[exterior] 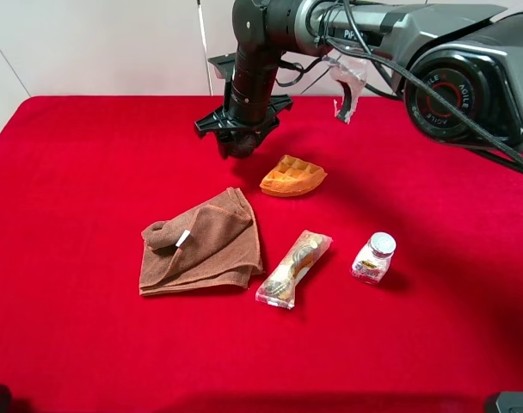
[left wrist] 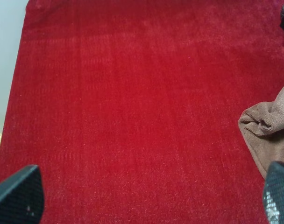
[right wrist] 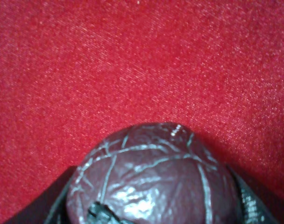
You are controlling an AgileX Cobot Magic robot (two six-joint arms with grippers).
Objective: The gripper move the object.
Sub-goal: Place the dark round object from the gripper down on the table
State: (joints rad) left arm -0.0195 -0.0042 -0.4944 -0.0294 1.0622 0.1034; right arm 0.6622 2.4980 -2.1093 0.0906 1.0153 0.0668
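The right gripper (exterior: 242,146) hangs from the black arm that reaches in from the upper right to the back middle of the red table (exterior: 72,172). It is shut on the dark brown ball (exterior: 242,144). In the right wrist view the ball (right wrist: 156,177) fills the lower middle, with cracked, panelled skin, and sits between the dark fingers (right wrist: 44,205). It is low over the cloth; I cannot tell whether it touches. The left gripper (left wrist: 149,196) is open and empty over bare red cloth, its fingertips (left wrist: 18,193) wide apart. It is out of the exterior high view.
An orange waffle piece (exterior: 292,176) lies just right of the ball. A crumpled brown towel (exterior: 201,243) lies in the middle and also shows in the left wrist view (left wrist: 273,126). A clear snack packet (exterior: 293,268) and a silver-capped jar (exterior: 374,258) lie further front.
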